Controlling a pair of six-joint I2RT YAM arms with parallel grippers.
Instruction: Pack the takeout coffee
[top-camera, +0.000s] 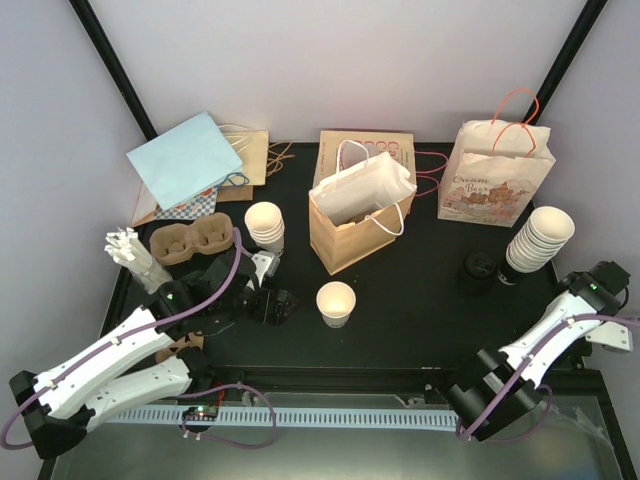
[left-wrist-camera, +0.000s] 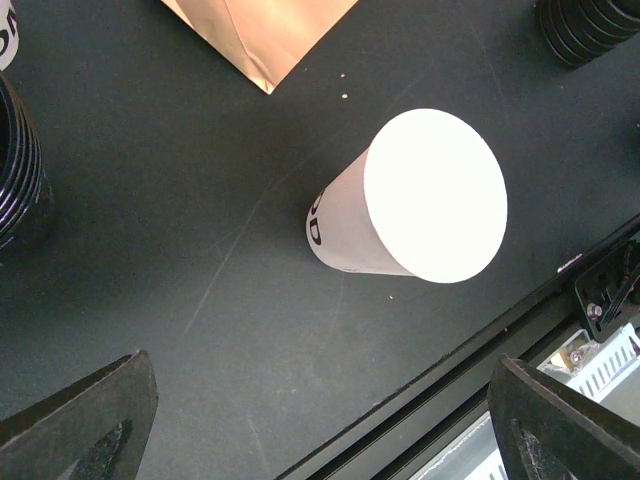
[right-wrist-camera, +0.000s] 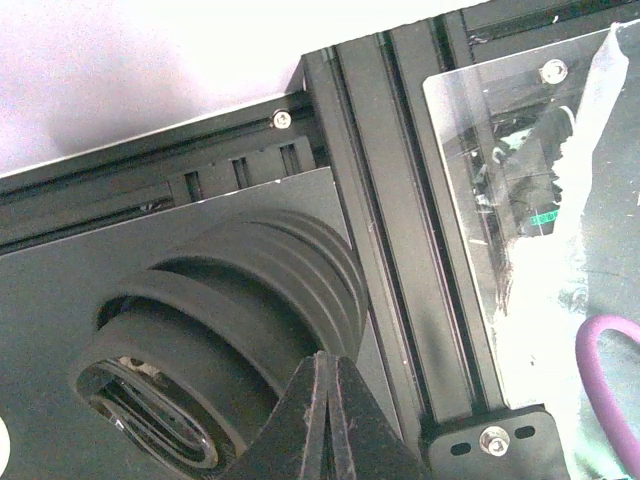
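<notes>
Just before the brown paper bag (top-camera: 345, 245): small cream-white tapered paper cup (top-camera: 336, 303), lidless, unpacked.
Left gripper (left-wrist-camera: 322, 400) spread, right gripper (right-wrist-camera: 326, 420) pressed together, both empty; lidding and bagging seemingly left.

One cup (top-camera: 336, 303), two cup stacks (top-camera: 265, 225), one carrier (top-camera: 190, 242)
</notes>
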